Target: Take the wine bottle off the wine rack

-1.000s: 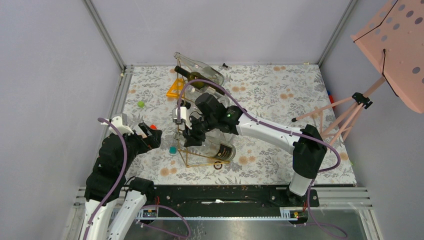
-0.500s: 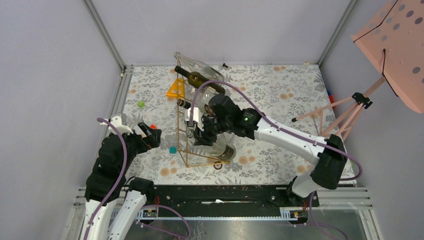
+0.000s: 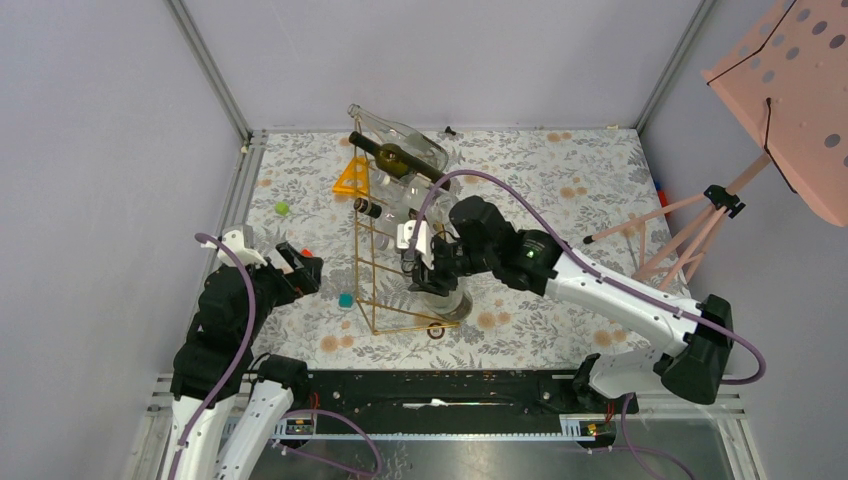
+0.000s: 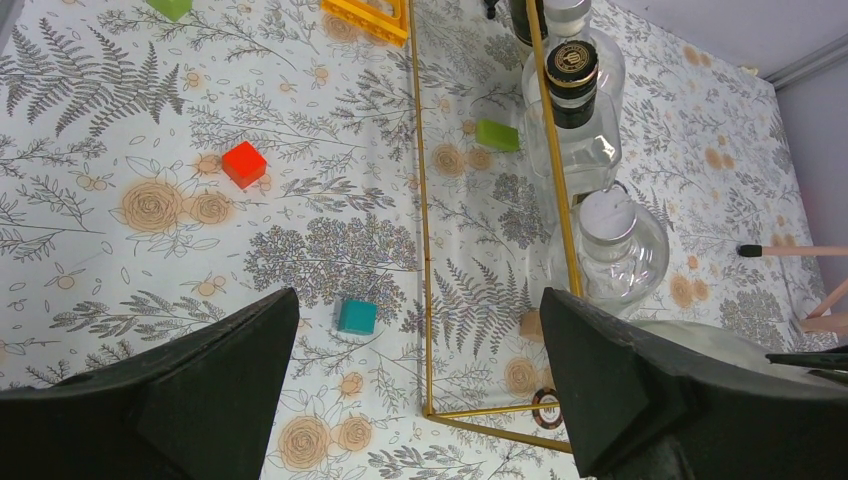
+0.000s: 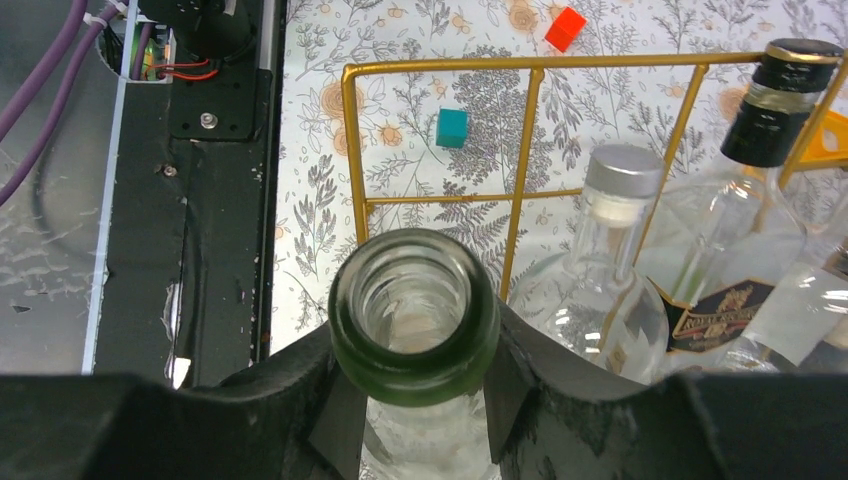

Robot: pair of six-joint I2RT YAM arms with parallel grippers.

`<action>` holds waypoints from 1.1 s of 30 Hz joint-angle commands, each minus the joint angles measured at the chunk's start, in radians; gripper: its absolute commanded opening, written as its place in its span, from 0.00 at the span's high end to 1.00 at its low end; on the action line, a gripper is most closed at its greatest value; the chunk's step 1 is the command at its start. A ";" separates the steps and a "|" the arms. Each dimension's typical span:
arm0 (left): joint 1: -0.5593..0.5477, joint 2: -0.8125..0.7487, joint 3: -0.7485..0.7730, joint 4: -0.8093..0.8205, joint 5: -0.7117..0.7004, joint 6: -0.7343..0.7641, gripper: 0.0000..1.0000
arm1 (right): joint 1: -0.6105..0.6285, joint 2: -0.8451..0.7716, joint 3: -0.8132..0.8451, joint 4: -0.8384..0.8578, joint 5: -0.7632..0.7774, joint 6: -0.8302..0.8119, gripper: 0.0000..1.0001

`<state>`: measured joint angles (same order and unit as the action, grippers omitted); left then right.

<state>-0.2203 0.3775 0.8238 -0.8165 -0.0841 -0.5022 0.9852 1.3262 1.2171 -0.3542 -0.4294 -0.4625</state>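
1. Top view: over the last second the right arm has swung back toward its own side. It has carried the right gripper (image 3: 428, 268) away from the gold wires of the wine rack (image 3: 372, 262). The wine bottle (image 3: 449, 300) has come with it and is still held up by its neck. I judge the extraction is under way, but I cannot tell whether the body is fully clear.
2. Left wrist: left gripper (image 4: 418, 305) is spread wide and holds nothing, parked over the floral table (image 4: 120, 260). A teal cube (image 4: 356, 316) sits below, and a silver-capped clear bottle (image 4: 610, 240) is on the rack (image 4: 422, 250).
3. Right wrist: right gripper (image 5: 416, 400) is clamped snug on the bottle's (image 5: 412, 300) green neck under the lip. The rack (image 5: 523, 130) stands just beyond.
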 commanded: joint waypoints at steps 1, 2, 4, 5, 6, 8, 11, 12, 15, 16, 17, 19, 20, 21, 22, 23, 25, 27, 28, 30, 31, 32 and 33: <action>0.008 0.005 0.000 0.047 -0.001 -0.001 0.01 | 0.000 -0.108 -0.011 0.139 0.032 0.030 1.00; 0.009 0.005 0.000 0.048 -0.002 -0.001 0.01 | 0.000 -0.122 -0.023 0.144 0.045 0.033 1.00; 0.010 0.007 0.000 0.049 -0.002 -0.001 0.01 | 0.000 -0.153 -0.046 0.161 0.072 0.038 1.00; 0.010 0.010 0.000 0.049 -0.001 -0.001 0.01 | 0.000 -0.169 -0.061 0.174 0.096 0.048 1.00; 0.011 0.013 0.000 0.049 0.002 0.000 0.01 | 0.000 -0.184 -0.068 0.186 0.116 0.060 1.00; 0.013 0.019 0.001 0.050 0.006 0.001 0.01 | -0.002 -0.214 -0.083 0.199 0.161 0.087 1.00; 0.016 0.027 0.001 0.051 0.010 0.002 0.01 | -0.010 -0.248 -0.096 0.201 0.207 0.124 1.00; 0.017 0.029 0.001 0.050 0.013 0.002 0.01 | -0.014 -0.258 -0.100 0.200 0.221 0.137 1.00; 0.019 0.033 0.000 0.053 0.018 0.004 0.01 | -0.033 -0.289 -0.113 0.200 0.245 0.170 1.00; 0.019 0.034 0.000 0.053 0.018 0.005 0.01 | -0.043 -0.295 -0.115 0.200 0.252 0.182 1.00; 0.019 0.036 0.000 0.053 0.018 0.004 0.01 | -0.054 -0.302 -0.117 0.199 0.259 0.197 1.00; 0.019 0.036 0.000 0.052 0.018 0.004 0.01 | -0.090 -0.315 -0.116 0.199 0.269 0.234 1.00; 0.021 0.036 0.000 0.052 0.017 0.005 0.01 | -0.109 -0.320 -0.114 0.199 0.273 0.266 1.00; 0.022 0.038 0.000 0.052 0.017 0.005 0.01 | -0.130 -0.324 -0.109 0.194 0.274 0.291 1.00; 0.022 0.040 0.000 0.053 0.018 0.004 0.01 | -0.150 -0.325 -0.101 0.186 0.273 0.311 1.00; 0.024 0.042 0.000 0.053 0.019 0.004 0.01 | -0.170 -0.325 -0.090 0.166 0.274 0.326 1.00; 0.025 0.048 0.001 0.053 0.024 0.006 0.01 | -0.196 -0.323 -0.068 0.138 0.277 0.340 1.00; 0.028 0.055 0.002 0.055 0.029 0.007 0.01 | -0.213 -0.323 -0.056 0.122 0.287 0.345 1.00; 0.030 0.058 0.001 0.056 0.031 0.008 0.01 | -0.219 -0.323 -0.053 0.118 0.299 0.346 1.00; 0.033 0.061 0.001 0.056 0.035 0.008 0.01 | -0.232 -0.318 -0.045 0.106 0.345 0.350 1.00; 0.034 0.064 0.001 0.056 0.036 0.008 0.01 | -0.245 -0.314 -0.039 0.099 0.371 0.356 1.00; 0.035 0.063 0.001 0.056 0.036 0.010 0.01 | -0.260 -0.306 -0.031 0.090 0.401 0.366 1.00; 0.035 0.062 0.001 0.056 0.037 0.010 0.01 | -0.278 -0.298 -0.023 0.084 0.420 0.380 1.00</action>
<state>-0.1936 0.4324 0.8238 -0.8135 -0.0669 -0.5014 0.7555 1.0542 1.0763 -0.3946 -0.1127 -0.1326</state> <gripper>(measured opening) 0.989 0.458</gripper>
